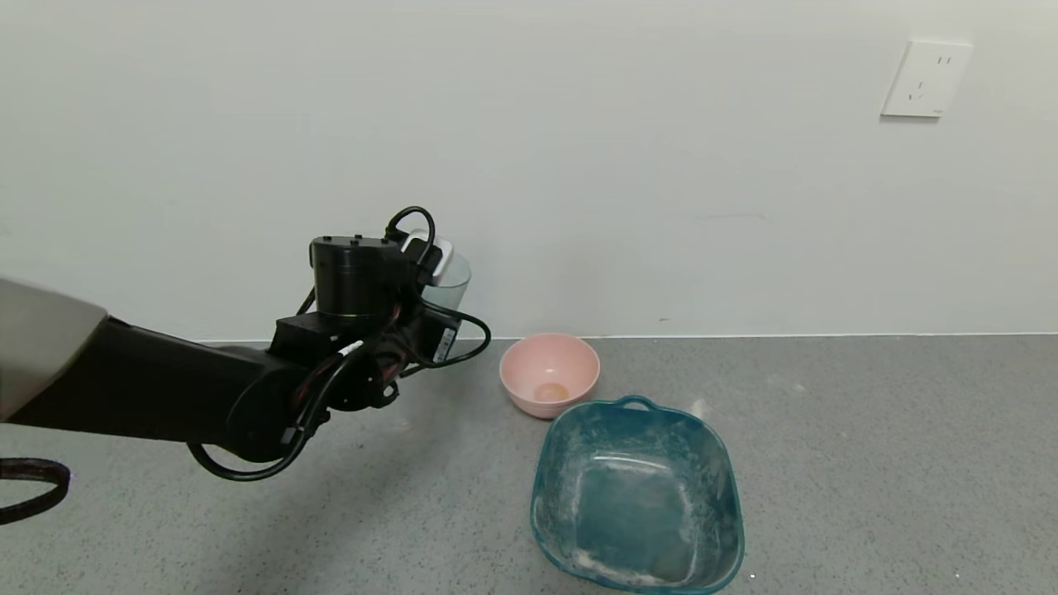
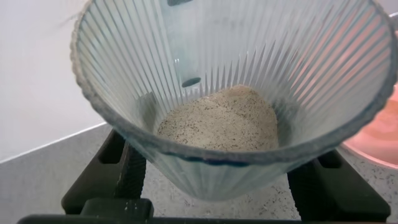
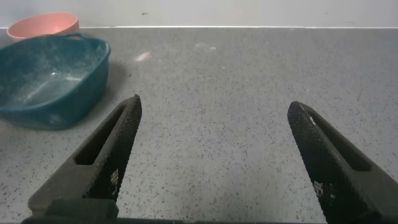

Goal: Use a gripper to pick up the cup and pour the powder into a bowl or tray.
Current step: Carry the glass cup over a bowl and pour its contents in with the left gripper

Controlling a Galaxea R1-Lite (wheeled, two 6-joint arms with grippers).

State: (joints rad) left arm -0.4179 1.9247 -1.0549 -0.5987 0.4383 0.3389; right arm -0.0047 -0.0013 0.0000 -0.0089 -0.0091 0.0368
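Note:
My left gripper (image 1: pixel 436 277) is shut on the clear ribbed cup (image 1: pixel 450 281) and holds it in the air near the wall, left of and above the pink bowl (image 1: pixel 550 372). In the left wrist view the cup (image 2: pixel 230 74) fills the frame between the black fingers (image 2: pixel 118 168). A heap of whitish-grey speckled powder (image 2: pixel 217 121) lies in its bottom. The bowl's pink rim (image 2: pixel 379 137) shows beside the cup. The bowl holds a small yellowish patch at its bottom. My right gripper (image 3: pixel 214 124) is open and empty, well above the grey counter, out of the head view.
A teal squarish tub (image 1: pixel 636 496) with handles and white residue sits just in front of the pink bowl; it also shows in the right wrist view (image 3: pixel 50 81), with the pink bowl (image 3: pixel 46 25) behind it. The wall bounds the counter's far edge.

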